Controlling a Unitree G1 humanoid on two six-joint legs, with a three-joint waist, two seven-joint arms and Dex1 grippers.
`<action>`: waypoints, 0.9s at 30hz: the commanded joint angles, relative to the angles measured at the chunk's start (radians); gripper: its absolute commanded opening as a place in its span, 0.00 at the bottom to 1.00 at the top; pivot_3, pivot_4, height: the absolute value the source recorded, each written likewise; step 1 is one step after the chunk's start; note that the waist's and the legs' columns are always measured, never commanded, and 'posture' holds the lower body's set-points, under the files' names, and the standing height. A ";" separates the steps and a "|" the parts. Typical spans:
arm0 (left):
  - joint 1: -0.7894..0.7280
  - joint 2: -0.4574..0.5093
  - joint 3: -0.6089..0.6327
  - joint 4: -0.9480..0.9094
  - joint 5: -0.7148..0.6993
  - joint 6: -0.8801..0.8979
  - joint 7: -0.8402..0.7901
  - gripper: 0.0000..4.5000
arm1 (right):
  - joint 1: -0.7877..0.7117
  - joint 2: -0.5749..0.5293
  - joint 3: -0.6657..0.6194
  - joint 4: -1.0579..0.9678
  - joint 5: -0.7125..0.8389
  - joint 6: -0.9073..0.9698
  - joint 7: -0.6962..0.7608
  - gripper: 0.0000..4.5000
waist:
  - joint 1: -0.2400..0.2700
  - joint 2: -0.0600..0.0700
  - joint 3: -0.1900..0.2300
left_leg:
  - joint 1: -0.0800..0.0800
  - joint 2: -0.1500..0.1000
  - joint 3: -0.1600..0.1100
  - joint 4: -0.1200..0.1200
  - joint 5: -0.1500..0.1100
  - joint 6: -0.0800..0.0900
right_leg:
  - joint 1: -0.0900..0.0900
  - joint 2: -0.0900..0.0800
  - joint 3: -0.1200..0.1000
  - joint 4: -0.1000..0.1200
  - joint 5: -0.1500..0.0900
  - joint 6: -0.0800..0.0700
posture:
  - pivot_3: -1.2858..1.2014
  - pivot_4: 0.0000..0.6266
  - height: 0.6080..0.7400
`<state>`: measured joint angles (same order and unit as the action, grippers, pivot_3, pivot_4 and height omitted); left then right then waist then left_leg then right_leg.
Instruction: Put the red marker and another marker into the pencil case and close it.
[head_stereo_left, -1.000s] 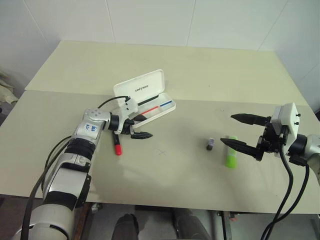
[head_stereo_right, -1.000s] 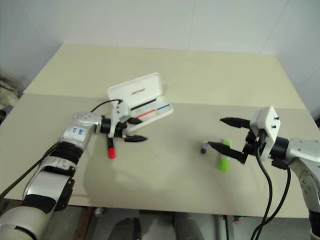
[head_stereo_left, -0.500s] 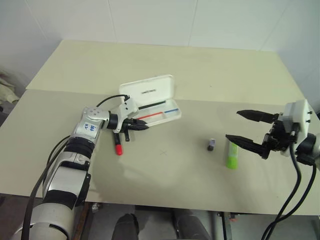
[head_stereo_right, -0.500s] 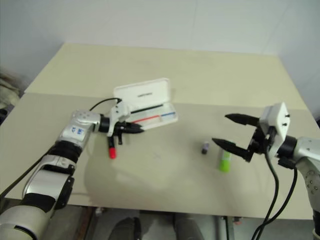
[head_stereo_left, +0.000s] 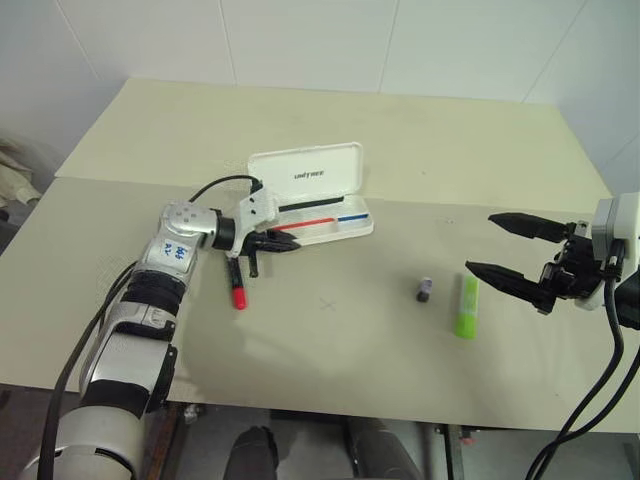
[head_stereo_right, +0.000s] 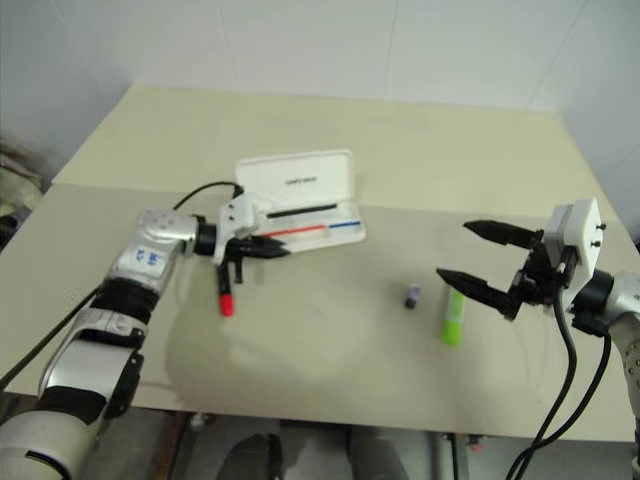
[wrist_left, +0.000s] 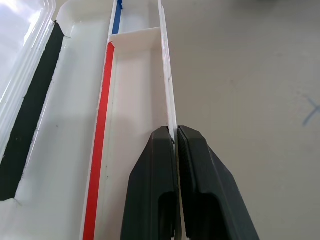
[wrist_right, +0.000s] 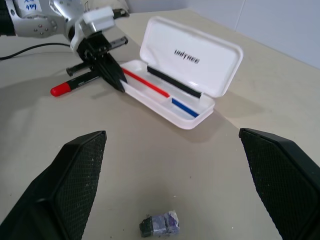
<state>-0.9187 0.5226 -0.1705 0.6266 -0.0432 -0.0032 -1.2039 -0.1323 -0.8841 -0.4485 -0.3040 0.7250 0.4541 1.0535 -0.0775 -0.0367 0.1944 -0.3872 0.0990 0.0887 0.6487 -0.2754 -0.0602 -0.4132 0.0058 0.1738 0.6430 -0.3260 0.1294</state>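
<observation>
The white pencil case (head_stereo_left: 318, 178) lies open on the table, lid raised, red and blue stripes inside. My left gripper (head_stereo_left: 288, 243) is shut on the thin front wall of the case (wrist_left: 167, 80), near its left end. The red marker (head_stereo_left: 237, 285) lies on the table just below that gripper, red end toward me, its far end under the gripper. The lime-green highlighter (head_stereo_left: 465, 306) lies at the right. My right gripper (head_stereo_left: 482, 243) hovers open just right of the highlighter, its fingers (wrist_right: 75, 185) wide apart with nothing between them.
A small dark purple bit (head_stereo_left: 424, 289) lies just left of the highlighter. A faint pen cross (head_stereo_left: 326, 303) marks the table's middle. The tabletop (head_stereo_left: 330, 350) ends near me at its front edge, and a white wall stands behind it.
My left gripper went from open to shut on the case's front wall and lifted slightly. The case swung round and shifted right. My right gripper drew back to the right.
</observation>
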 joint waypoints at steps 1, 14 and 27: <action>0.054 0.029 0.023 -0.178 -0.047 -0.004 -0.034 0.01 | 0.001 -0.026 -0.055 0.006 0.001 -0.026 0.018 1.00 | -0.001 0.000 0.000 | 0.000 0.000 0.000 0.000 0.000 0.000 | 0.000 0.000 0.000 0.000 0.000 0.000 | 0.52 0.24 1.00; 0.335 0.092 0.003 -0.673 -0.117 0.070 -0.058 0.01 | -0.026 -0.051 -0.045 0.047 -0.023 -0.042 0.037 1.00 | -0.005 0.000 0.000 | 0.001 0.000 0.000 0.003 0.000 0.000 | 0.001 0.000 0.000 0.002 0.000 0.000 | 0.52 0.24 1.00; 0.478 0.117 -0.039 -0.641 -0.037 -0.029 -0.006 0.01 | -0.029 -0.072 -0.049 0.060 -0.025 -0.040 0.052 1.00 | -0.007 0.000 0.000 | 0.002 0.000 0.000 0.004 0.000 0.000 | 0.002 0.000 0.001 0.002 0.001 0.001 | 0.52 0.24 1.00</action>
<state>-0.4430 0.6293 -0.2153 -0.0059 -0.0848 0.0053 -1.2128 -0.1510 -0.9346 -0.4682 -0.2290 0.7006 0.4296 1.1006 -0.0847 -0.0367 0.1944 -0.3854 0.0992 0.0888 0.6525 -0.2756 -0.0597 -0.4111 0.0054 0.1747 0.6445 -0.3255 0.1301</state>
